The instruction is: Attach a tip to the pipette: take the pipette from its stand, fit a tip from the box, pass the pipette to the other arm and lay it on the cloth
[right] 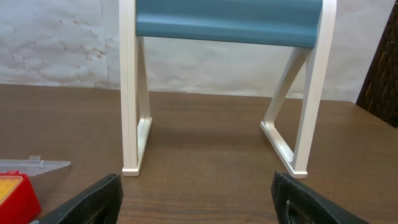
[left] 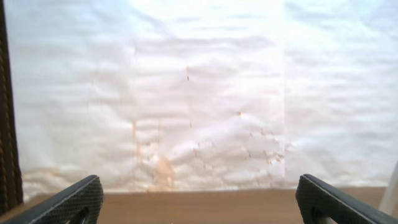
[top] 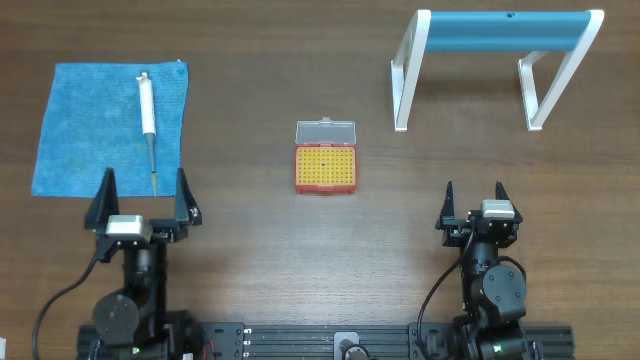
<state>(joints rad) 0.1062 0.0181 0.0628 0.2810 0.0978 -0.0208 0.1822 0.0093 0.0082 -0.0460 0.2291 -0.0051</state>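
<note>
Closest to the arm bases, on the near side of the wooden table (top: 260,250), I am watching both arms sitting low and tucked in. The left gripper (top: 143,185) is standing with its fingers spread wide and nothing between them. The right gripper (top: 475,192) is likewise gaping and empty. I am reading that as a ready pose, with both grippers free and the pipette still left to carry.

Just beyond the left gripper, the pipette (top: 147,105) is lying flat on the blue cloth (top: 80,130), toward the cloth's right side. Its slim yellowish tip (top: 154,178) is pointing back at the arm and ending near the spread fingers, apart from them as far as I can judge. The cloth is giving it a soft, clean bed, and lying flat is likely keeping it from rolling. I am judging the task as not yet done.

Farther out, at mid-table, the red tip box (top: 325,168) is sitting with its clear lid hinged open, well apart from both grippers. Farthest off, ahead of the right arm, the blue-and-white stand (top: 500,35) is standing without the pipette.
</note>
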